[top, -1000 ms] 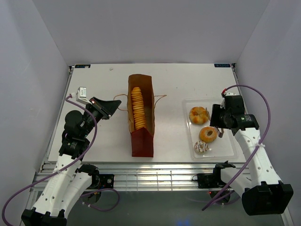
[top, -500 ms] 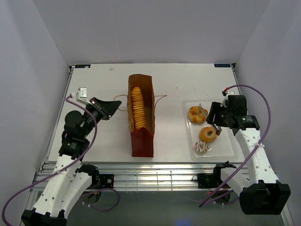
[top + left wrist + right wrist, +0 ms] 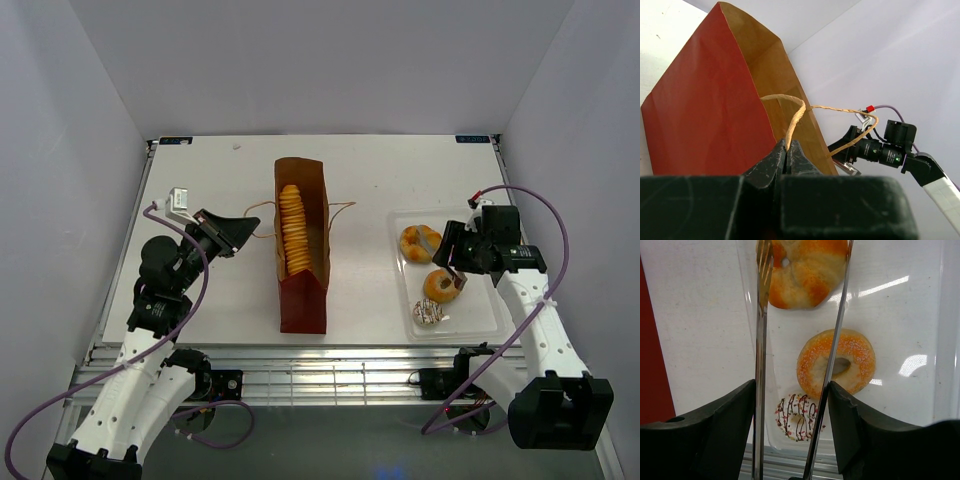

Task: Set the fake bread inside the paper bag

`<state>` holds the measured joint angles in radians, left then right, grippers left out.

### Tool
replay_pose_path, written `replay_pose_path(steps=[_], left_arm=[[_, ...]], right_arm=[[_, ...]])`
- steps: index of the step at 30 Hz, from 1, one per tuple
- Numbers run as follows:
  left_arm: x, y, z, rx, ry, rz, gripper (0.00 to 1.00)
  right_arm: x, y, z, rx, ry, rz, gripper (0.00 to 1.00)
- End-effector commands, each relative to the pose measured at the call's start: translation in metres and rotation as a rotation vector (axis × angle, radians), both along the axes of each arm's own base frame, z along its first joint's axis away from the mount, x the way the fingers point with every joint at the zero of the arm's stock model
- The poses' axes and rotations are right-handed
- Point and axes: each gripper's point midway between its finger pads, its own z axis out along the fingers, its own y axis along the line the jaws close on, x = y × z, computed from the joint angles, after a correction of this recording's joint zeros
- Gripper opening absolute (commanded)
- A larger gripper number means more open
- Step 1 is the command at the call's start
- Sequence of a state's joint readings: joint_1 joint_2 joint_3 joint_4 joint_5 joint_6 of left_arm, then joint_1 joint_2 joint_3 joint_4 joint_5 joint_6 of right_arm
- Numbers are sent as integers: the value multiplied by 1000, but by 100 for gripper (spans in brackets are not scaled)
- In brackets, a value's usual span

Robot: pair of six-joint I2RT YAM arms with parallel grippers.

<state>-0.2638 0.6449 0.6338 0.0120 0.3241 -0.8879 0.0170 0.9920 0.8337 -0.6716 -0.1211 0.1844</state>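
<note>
Kraft-brown paper bag (image 3: 301, 250), 1, tall and narrow with a reddish end, stands upright mid-table with 1 long ridged golden loaf (image 3: 292, 230) inside; the left gripper (image 3: 787, 150) is clenched on 1 of its 2 thin twine handles (image 3: 795, 120). Clear plastic tray (image 3: 900, 315), at right, holds 2 round golden-orange buns (image 3: 855, 360) and 1 small whitish brown-streaked pastry (image 3: 797, 417). The right gripper (image 3: 792, 390) grasps 1 pair of slim metal tongs (image 3: 761, 340), blades apart over the buns.

The metal tongs (image 3: 760, 365) jut from the right end effector (image 3: 792, 390). A clear tray (image 3: 900, 315) lies below it on the worktop (image 3: 390, 180).
</note>
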Motion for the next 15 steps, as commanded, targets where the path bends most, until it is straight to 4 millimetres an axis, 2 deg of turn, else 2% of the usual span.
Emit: replay_pose_path(steps=[1, 12, 15], left_arm=[[-4, -2, 5, -6, -20, -18, 0], [-6, -1, 5, -5, -20, -17, 0], [-6, -1, 6, -5, -20, -17, 0]], right_arm=[[9, 6, 0, 40, -20, 5, 64], [10, -3, -13, 6, 24, -40, 62], [10, -2, -9, 7, 19, -35, 60]])
